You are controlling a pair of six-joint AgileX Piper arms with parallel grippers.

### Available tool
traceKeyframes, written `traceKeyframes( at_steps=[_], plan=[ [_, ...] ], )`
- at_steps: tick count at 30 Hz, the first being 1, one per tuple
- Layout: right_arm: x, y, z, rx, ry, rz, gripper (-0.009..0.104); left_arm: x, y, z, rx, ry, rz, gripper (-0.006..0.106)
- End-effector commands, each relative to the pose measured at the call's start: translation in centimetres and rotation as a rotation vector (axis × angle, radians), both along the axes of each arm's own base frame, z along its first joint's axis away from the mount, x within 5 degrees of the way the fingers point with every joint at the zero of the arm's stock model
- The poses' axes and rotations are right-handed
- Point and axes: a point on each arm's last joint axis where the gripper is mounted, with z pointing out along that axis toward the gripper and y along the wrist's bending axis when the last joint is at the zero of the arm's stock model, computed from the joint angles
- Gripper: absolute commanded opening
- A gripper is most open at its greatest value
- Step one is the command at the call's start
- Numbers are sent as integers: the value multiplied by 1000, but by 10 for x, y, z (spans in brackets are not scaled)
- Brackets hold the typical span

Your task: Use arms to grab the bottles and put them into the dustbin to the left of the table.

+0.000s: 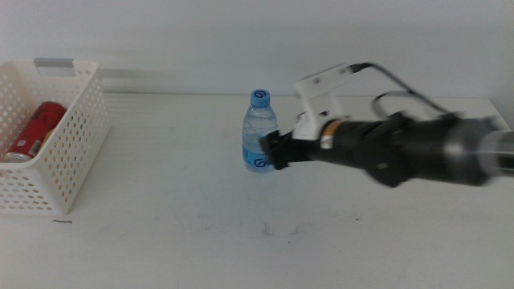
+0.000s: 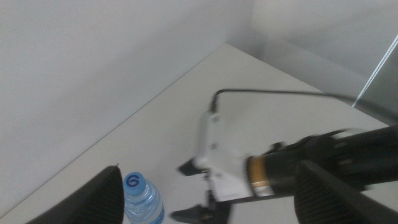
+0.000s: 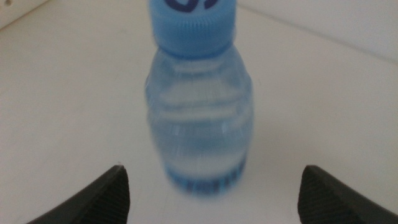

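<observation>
The right arm's dark fingers (image 1: pixel 275 150) are gaping wide, empty, just beside the clear blue-capped water bottle (image 1: pixel 259 131) standing mid-desk (image 1: pixel 201 233). The left fingers (image 2: pixel 205 193) are hovering open, holding nothing.

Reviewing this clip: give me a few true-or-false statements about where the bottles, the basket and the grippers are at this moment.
1. The water bottle stands upright on the table. True.
2. The red can stands on the table beside the dustbin. False: it lies inside the dustbin.
3. The right gripper is clamped on the water bottle. False: its jaws are open, close beside the bottle.
4. The left gripper is open, holding nothing. True.
</observation>
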Motion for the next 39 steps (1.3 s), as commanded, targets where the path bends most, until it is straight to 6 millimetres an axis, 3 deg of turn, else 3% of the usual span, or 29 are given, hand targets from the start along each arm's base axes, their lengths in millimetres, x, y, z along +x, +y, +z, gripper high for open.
traceKeyframes(
  at_steps=[1, 6, 9, 11, 14, 23, 28, 31, 34, 36, 39],
  plan=[
    [-28, -13, 25, -25, 91, -26, 93, 0, -1, 2, -12, -10, 0, 94],
    [-99, -47, 120, 15, 154, -8, 93, 0, -1, 2, -12, -10, 0, 94],
    [-137, -70, 164, 34, 63, 42, 93, 0, -1, 2, -12, -10, 0, 94],
    [-152, -83, 182, 43, 0, 44, 93, 0, -1, 2, -12, -10, 0, 94],
    [-164, -94, 194, 67, -38, 28, 93, 0, -1, 2, -12, -10, 0, 94],
    [-167, -96, 199, 83, -63, 26, 93, 0, -1, 3, -17, -18, 4, 94],
    [-167, -96, 199, 83, -63, 26, 93, 3, 8, -9, 138, -62, 124, 94],
    [-167, -96, 199, 83, -63, 26, 93, -8, 10, -33, 117, -80, 286, 94],
    [-167, -96, 199, 83, -63, 26, 93, -19, 10, -72, -1, -243, 356, 94],
    [-167, -96, 199, 89, -60, 26, 93, -23, 10, -116, -89, -342, 353, 94],
    [-167, -96, 199, 89, -60, 26, 93, -23, 12, -197, -182, -336, 346, 94]
  ],
)
